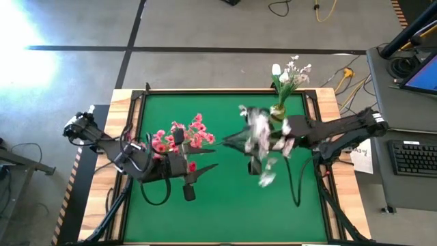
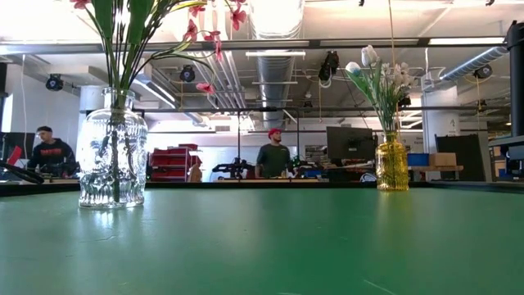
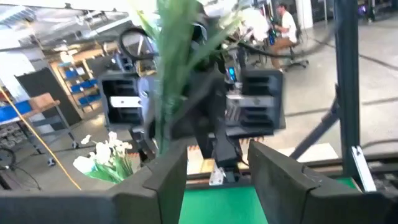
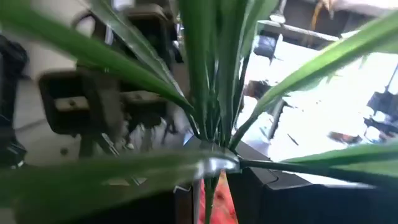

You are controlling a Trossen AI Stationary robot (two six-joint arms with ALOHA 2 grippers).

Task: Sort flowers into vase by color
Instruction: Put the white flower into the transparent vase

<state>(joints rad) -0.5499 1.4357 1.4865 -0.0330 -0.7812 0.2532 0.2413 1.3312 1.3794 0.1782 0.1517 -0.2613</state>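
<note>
2 arms are meeting over the green table (image 1: 225, 205). The right gripper (image 1: 254, 145) is pinching a white flower bunch (image 1: 263, 140), its leaves crowding the view; the left gripper (image 1: 194, 176) is spread open. Pink flowers (image 1: 184, 133) are sitting in a clear vase (image 2: 112, 160), white ones in a yellow vase (image 2: 391, 162).

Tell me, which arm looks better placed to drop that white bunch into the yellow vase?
The right one, probably. Its pincer carries the white flowers close beside the yellow vase; the left pincer is over by the pink flowers.
</note>
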